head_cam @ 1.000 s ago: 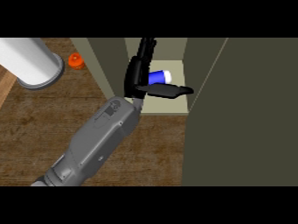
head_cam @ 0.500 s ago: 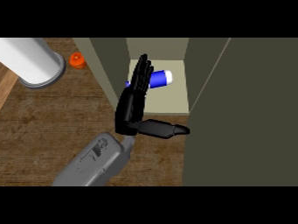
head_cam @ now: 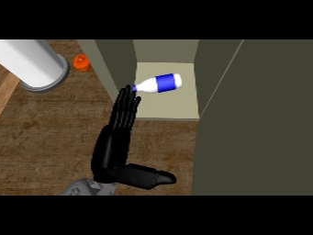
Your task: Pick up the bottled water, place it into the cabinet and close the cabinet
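- Bottled water lies on its side on the cabinet shelf, cap end toward the left, blue label round its middle. It sits inside the cabinet, toward the far part of the shelf.
- One robot hand in view, released: fingers straight and together, pointing far, thumb out to the right near the bottom edge. Fingertips sit just beside the bottle's cap; cannot tell whether they touch. Which arm it belongs to is not clear from this view.
- Nothing held.
- Handling, my judgement: light, stiff plastic, smooth and round, so it will likely roll if nudged. Best taken round the labelled middle.
- Cabinet holds only the bottle, as far as can be seen.
- Cabinet door stands open at right; closing appears to be what remains.
- Tabletop: wood grain, with a white cylinder and a small orange object far left.
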